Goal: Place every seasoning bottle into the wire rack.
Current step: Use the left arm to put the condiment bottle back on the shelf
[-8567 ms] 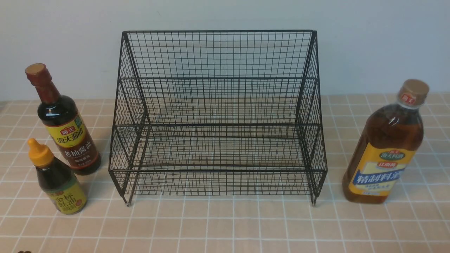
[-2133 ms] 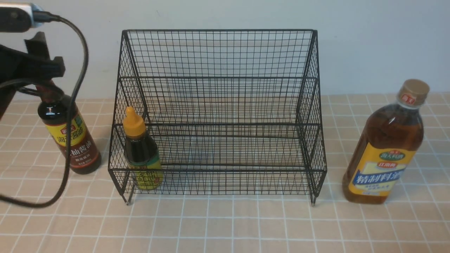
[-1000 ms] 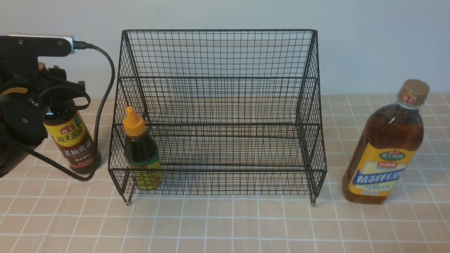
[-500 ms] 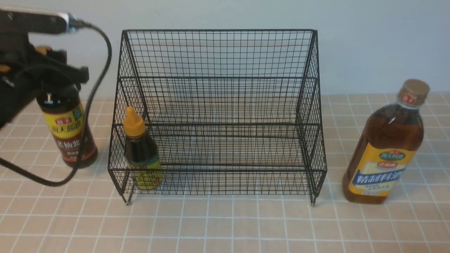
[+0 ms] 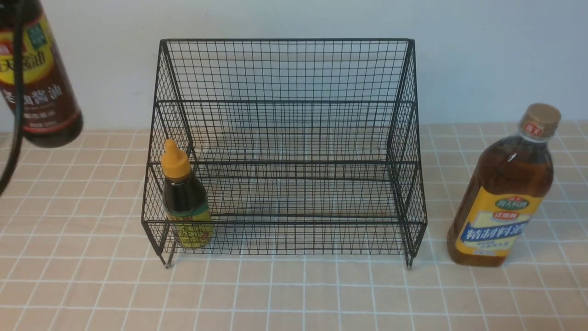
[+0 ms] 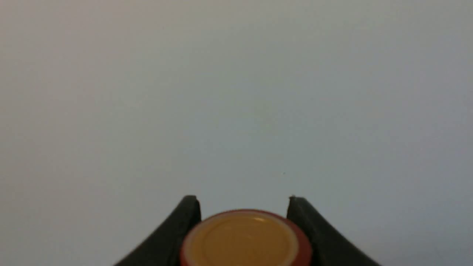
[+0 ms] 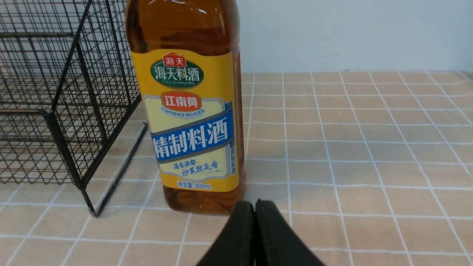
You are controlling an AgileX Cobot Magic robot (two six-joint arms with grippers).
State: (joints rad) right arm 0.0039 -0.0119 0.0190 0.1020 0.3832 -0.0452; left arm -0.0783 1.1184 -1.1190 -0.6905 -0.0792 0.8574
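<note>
The tall dark soy-sauce bottle hangs in the air at the far left of the front view, high above the tiles; its neck is out of frame. In the left wrist view its round cap sits between the black fingers of my left gripper, which is shut on it. The small dark bottle with the yellow nozzle cap stands in the left end of the black wire rack's lower tier. The large amber bottle stands on the tiles right of the rack. Just in front of that amber bottle, my right gripper is shut and empty.
A black cable hangs in front of the lifted bottle. The rack's sloped right side stands close to the amber bottle. A plain pale wall rises behind the tiled table.
The left gripper has lifted the soy-sauce bottle off the table, up and out toward the top left of the front view. The right arm and amber bottle have not moved.
</note>
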